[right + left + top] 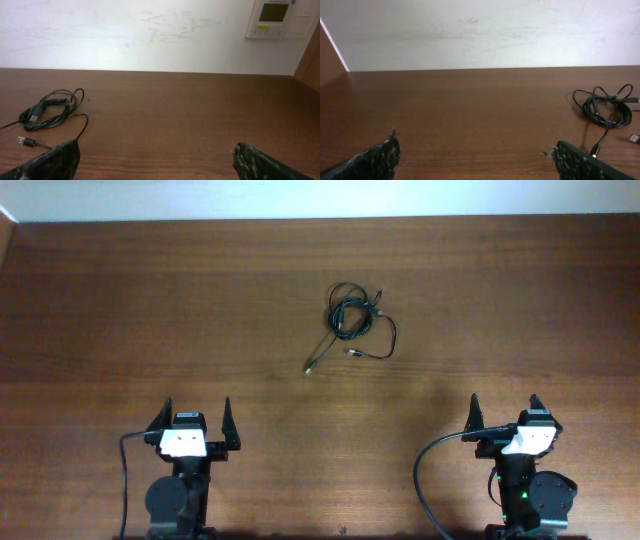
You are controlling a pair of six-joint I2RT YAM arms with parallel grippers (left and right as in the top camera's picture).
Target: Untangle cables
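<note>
The cables (352, 321) lie bunched in a small tangle of thin black wires at the middle of the wooden table, with silvery plug ends trailing toward the front. The bundle also shows at the right of the left wrist view (607, 109) and at the left of the right wrist view (49, 111). My left gripper (193, 421) is open and empty near the front left, well short of the tangle. My right gripper (503, 411) is open and empty near the front right, also apart from it.
The brown wooden table (150, 310) runs back to a pale wall (470, 30). A wall control panel (280, 19) hangs at the upper right in the right wrist view. Thicker black cords (425, 470) loop from the arm bases at the front edge.
</note>
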